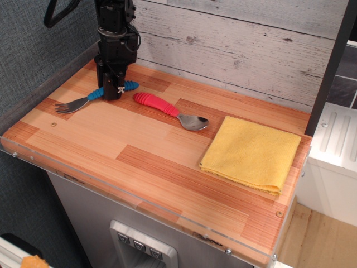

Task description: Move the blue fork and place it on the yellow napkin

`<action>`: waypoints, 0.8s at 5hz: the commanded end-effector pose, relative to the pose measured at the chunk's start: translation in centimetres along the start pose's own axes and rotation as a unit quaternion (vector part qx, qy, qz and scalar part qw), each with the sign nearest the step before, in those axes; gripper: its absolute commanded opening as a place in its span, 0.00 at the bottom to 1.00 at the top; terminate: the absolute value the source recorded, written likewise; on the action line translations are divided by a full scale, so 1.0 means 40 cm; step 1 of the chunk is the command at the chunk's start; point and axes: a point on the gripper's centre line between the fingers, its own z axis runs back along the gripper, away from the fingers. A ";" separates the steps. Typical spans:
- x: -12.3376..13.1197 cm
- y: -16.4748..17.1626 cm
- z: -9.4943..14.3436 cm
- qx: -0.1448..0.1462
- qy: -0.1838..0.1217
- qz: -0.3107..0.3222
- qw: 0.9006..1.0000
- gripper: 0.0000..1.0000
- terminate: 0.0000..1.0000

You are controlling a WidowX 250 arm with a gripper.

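End effector [114, 92] down over ribbed blue fork [95, 94] handle, clamp state unclear; folded yellow napkin [252, 153] well apart on wooden bench [139, 151].

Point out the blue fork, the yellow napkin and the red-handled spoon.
blue fork [96, 94]: main camera view, on the blue handle left of the gripper.
yellow napkin [252, 153]: main camera view, centre of the cloth.
red-handled spoon [156, 104]: main camera view, on the red handle.

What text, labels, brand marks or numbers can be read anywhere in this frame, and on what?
No readable text anywhere.
gripper: a small white patch with dark marks on its tip, too small to read.
grey panel under the wooden table: bears button-like parts, with no legible markings.
blue fork, red spoon, yellow napkin: no print visible.
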 end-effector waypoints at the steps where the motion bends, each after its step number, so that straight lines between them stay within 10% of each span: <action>1: -0.052 0.020 0.152 0.056 -0.009 0.056 0.997 0.00 0.00; 4: -0.033 -0.099 0.301 0.034 -0.019 0.104 0.994 0.00 0.00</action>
